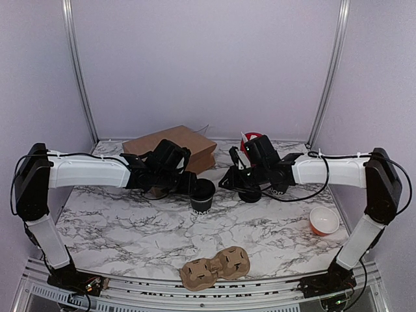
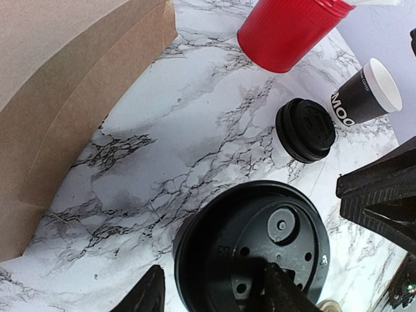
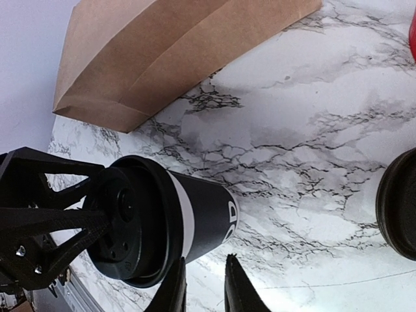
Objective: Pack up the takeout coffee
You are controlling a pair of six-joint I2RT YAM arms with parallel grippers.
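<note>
The takeout coffee [image 1: 202,197] is a black paper cup with white lettering and stands upright mid-table. Its round black lid [image 2: 260,250] is on, with a white band [image 3: 188,218] showing just under it. My left gripper [image 2: 214,294] is open over the cup's top. One of its fingers [image 2: 281,290] rests on the lid and the other hangs outside the rim, a strip of marble between it and the cup. In the top view the left gripper [image 1: 194,184] sits at the cup's left. My right gripper [image 3: 205,287] hovers beside the cup's top, its jaws a narrow gap apart and empty.
A second black lid [image 2: 305,130] lies loose on the marble, next to an uncovered black cup with a white rim [image 2: 364,97]. Behind them stand a red tub [image 2: 292,29] and a brown paper bag [image 1: 170,146]. A cardboard cup carrier [image 1: 215,266] and a small orange bowl [image 1: 324,221] sit near the front.
</note>
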